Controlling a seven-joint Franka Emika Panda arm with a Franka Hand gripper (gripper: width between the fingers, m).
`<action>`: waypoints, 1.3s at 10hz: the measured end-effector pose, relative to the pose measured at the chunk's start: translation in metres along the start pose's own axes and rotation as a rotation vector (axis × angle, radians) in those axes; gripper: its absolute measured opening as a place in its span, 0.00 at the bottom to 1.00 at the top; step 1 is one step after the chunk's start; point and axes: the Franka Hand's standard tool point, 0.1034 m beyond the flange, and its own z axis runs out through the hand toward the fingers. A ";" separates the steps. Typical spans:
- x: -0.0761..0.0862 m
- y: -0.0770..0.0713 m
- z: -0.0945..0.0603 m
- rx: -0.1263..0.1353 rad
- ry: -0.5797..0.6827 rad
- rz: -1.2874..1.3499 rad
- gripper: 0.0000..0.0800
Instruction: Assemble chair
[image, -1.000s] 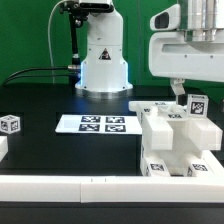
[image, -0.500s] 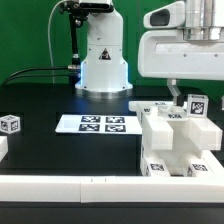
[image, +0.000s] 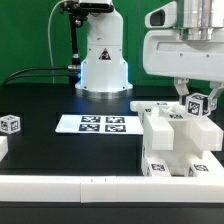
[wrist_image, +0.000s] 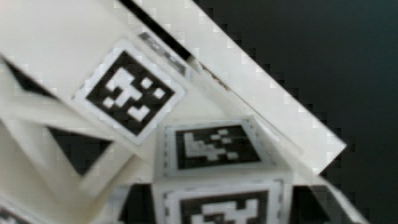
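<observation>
Nearer than the thin flat white marker board (image: 93, 123), toward the exterior view's right, stands the chair of chunky white plastic blocks with black-and-white tags (image: 172, 142). At the chair's far edge, the arm's two-finger gripper (image: 195, 97) straddles a small, tilted, tagged white block (image: 198, 105). The fingers clamp it. Level with the board, on the exterior view's left, sits a small white tagged cube (image: 10, 124). Beyond the board rises the large white domed robot base (image: 103, 62).

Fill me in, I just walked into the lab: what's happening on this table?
A robot arm is building a small white chair. Its fingers are at a small tagged piece on top of the partly built chair, at the exterior view's right; they now grip it. Another tagged cube sits alone at the far left, and the marker board lies between.
</observation>
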 end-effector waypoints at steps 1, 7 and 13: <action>0.000 0.000 0.000 0.001 -0.001 0.139 0.35; 0.000 0.003 0.002 0.008 -0.003 0.535 0.36; -0.018 0.003 0.006 0.004 0.009 -0.072 0.81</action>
